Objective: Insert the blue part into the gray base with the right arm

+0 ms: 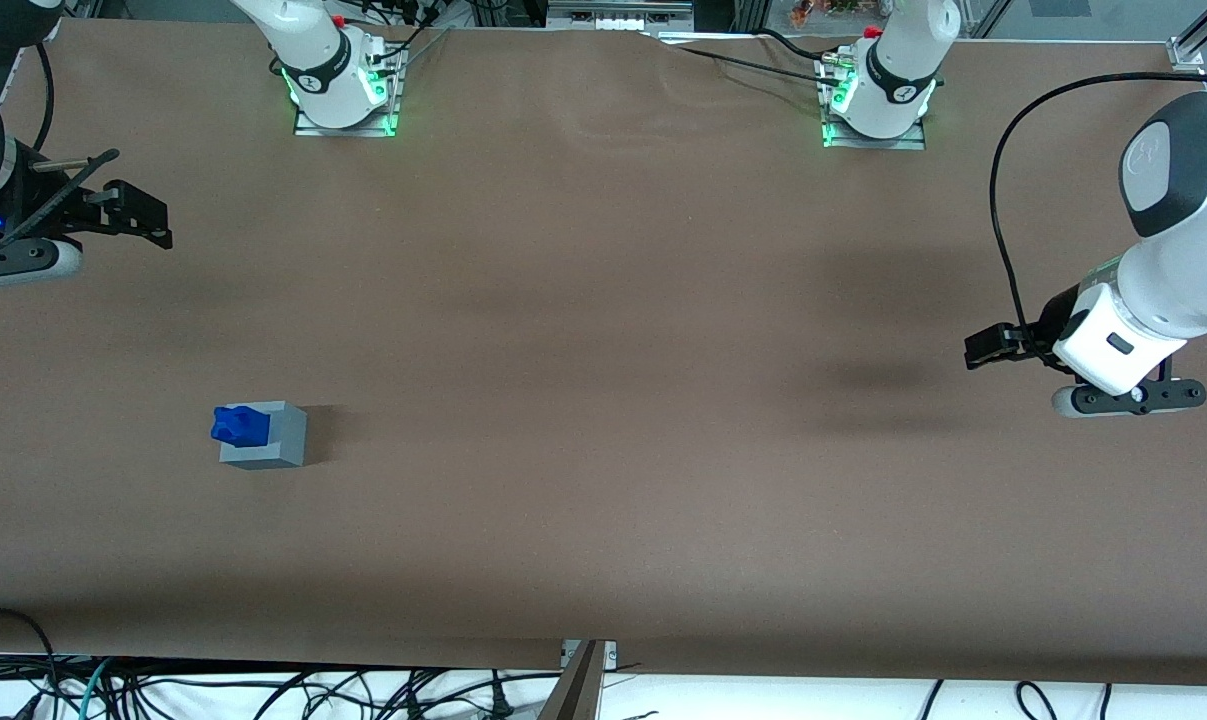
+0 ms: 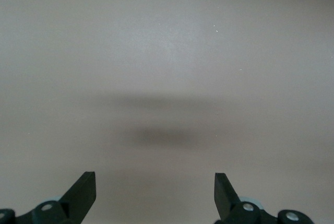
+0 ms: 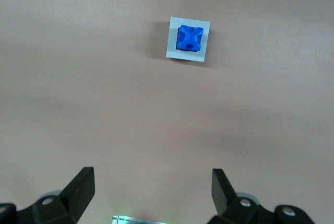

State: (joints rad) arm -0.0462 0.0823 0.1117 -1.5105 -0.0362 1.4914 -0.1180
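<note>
On the table (image 1: 603,330): brown surface, bare over most of its width; its edge nearest the front camera runs above a tangle of cables (image 1: 263,690) on the floor.
Open room: wide uncovered surface on every side of the gray base (image 1: 273,440); nothing stands between it and the gripper.
Gripper (image 1: 138,222): at the end of the right arm (image 1: 3,215), raised above the table at the working arm's end, farther from the front camera than the gray base and well apart from it.
Gripper opening: fingers (image 3: 81,187) spread wide in the right wrist view; nothing held between them, nothing touched.
Blue part (image 3: 189,38): seated in the recess in the top of the gray base (image 3: 188,40), its notched top standing proud of the gray rim; a gray border shows on all four sides of it.
Gray base position: on the table toward the working arm's end, nearer the front camera than the arm mounts.
Arm mounts (image 1: 346,110): two plates lit green at the table edge farthest from the front camera, well apart from the base.
Obstructions: a soft shadow (image 1: 323,415) lies just beside the base; it is flat on the surface.
</note>
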